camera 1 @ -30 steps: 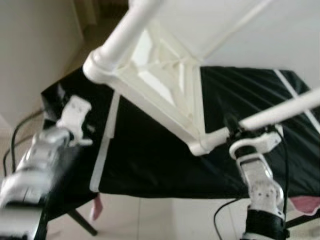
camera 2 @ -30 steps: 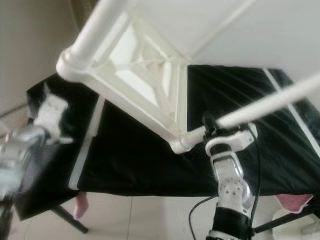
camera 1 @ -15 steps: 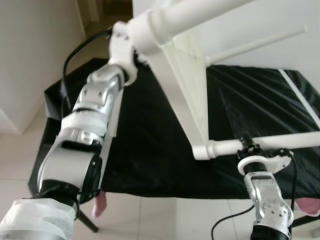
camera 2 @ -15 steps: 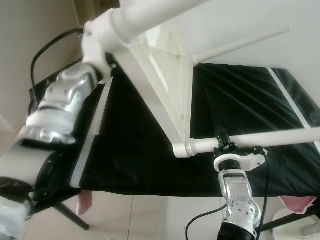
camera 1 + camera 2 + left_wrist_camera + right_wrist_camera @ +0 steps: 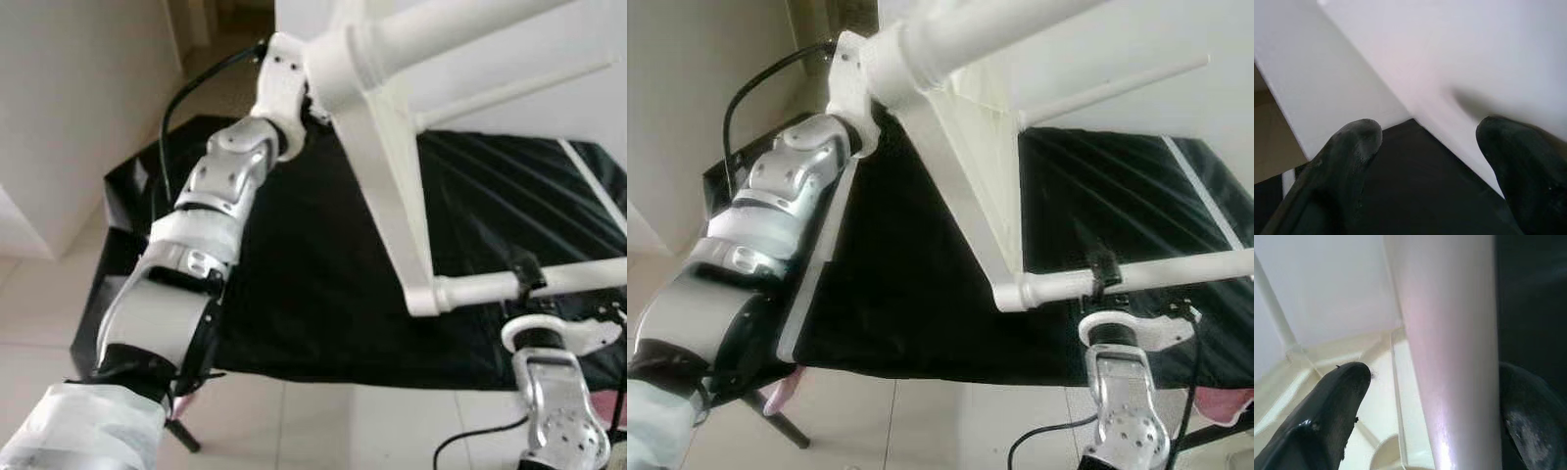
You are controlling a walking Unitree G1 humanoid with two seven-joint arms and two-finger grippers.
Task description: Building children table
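On the left, the left gripper [image 5: 312, 98] is raised high at the far-left corner of the small white plastic children's table [image 5: 392, 196]. In the left wrist view its two black fingers [image 5: 1347, 147] are spread apart with the flat white tabletop edge just beyond them — whether they pinch anything I cannot tell. The table is held tipped on edge above the black cloth-covered work surface [image 5: 313, 274], its ribbed underside facing right and its round white legs pointing to the right.

Lower right, the right gripper [image 5: 524, 274] is open around the near white tubular leg [image 5: 549, 282]; the right wrist view shows that leg running between its fingers [image 5: 1337, 401].

The step in hand looks like turning the assembled table over — legs are on. The next move calls for both arms rotating together and lowering it so the legs meet a flat surface evenly, without the raised corner slipping.
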